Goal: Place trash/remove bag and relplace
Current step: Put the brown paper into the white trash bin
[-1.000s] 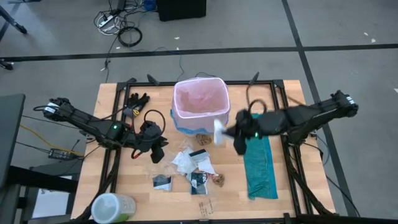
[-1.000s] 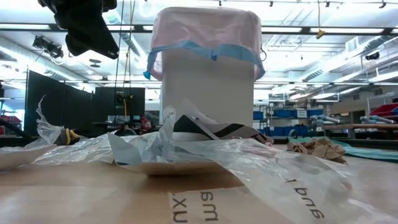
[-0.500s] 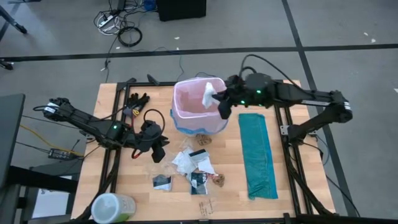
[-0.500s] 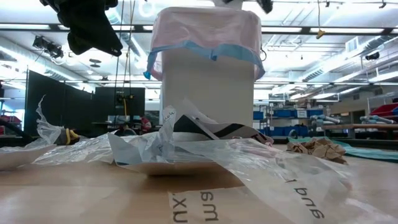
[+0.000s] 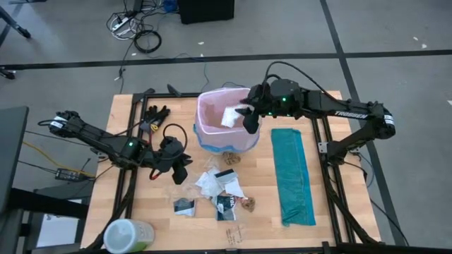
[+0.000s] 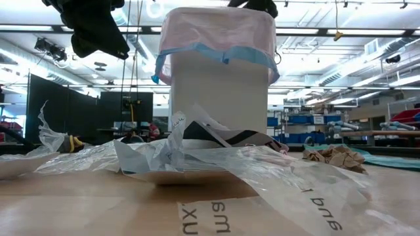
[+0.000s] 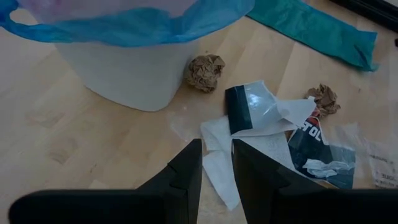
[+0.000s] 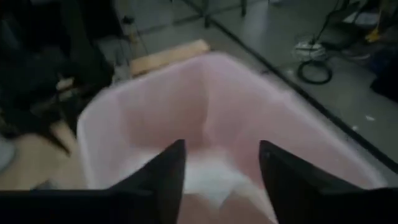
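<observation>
R pincer [image 5: 247, 118] now parted over bag [image 5: 212, 123], paper [image 5: 230, 116] dropping

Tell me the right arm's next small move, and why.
Probably lift the right gripper clear and swing back toward the scraps. Its fingers stand open over the lined bin and the white paper lies loose inside the bag, so that drop looks finished. More trash lies on the table near the waiting left gripper.

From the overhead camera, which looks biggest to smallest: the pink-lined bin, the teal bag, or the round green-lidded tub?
1. Teal bag, long flat strip.
2. Pink-lined bin, close behind; it stands taller, nearer the camera, so this order is unsure.
3. Green-lidded tub, smallest and partly cut off.
</observation>
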You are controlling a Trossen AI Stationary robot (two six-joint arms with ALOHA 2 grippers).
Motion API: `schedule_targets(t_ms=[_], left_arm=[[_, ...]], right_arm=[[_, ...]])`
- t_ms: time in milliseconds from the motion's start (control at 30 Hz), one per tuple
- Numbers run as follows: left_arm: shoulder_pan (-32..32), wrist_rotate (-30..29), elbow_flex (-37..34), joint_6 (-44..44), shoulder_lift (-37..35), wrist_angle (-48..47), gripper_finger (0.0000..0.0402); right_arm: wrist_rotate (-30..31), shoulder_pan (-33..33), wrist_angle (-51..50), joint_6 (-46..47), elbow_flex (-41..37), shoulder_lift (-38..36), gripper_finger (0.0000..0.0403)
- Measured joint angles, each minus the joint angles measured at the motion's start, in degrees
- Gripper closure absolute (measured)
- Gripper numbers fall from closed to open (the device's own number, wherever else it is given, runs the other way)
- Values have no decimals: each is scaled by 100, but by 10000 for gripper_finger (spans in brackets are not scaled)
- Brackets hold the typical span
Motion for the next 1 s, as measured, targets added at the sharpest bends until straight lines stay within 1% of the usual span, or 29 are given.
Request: schedule_targets(t_ms=[67, 133, 233, 300, 367, 467, 600, 733, 800, 867, 933, 1000], left_arm=[[0, 0, 0, 0, 0, -3, 305], [0, -2, 0, -2, 0, 1, 305], [1, -2, 0, -81, 0, -2, 305], [0, -4, 0, -107, 0, -4, 305], [0, -7, 0, -109, 37, 3, 305], [0, -9, 0, -109, 124, -7, 305], [0, -24, 0, -130, 326, 5, 305], [1, -22, -2, -238, 500, 177, 305], [1, -21, -2, -235, 554, 285, 305], [0, -20, -2, -233, 561, 303, 305], [1, -21, -2, -229, 557, 319, 305], [0, -17, -2, -207, 557, 299, 305]], right_arm=[[-50, 14, 106, 111, 0, -168, 181], [-335, 174, 121, 177, 0, -364, 172], [-711, 677, -103, 455, 0, -646, 176], [-681, 1139, -551, 658, 0, -795, 185], [-428, 1668, -1068, 959, -48, -870, 193], [193, 2428, -1600, 1628, -311, -817, 196], [1112, 3137, -1552, 2535, -882, -614, 188], [1895, 3478, -1430, 3461, -1534, -288, 178], [2136, 3553, -1347, 3912, -1857, -128, 174], [2224, 3592, -1184, 4382, -2240, 55, 170], [2274, 3598, -677, 4728, -2678, 267, 166], [2321, 3598, 159, 4906, -3077, 496, 162]])
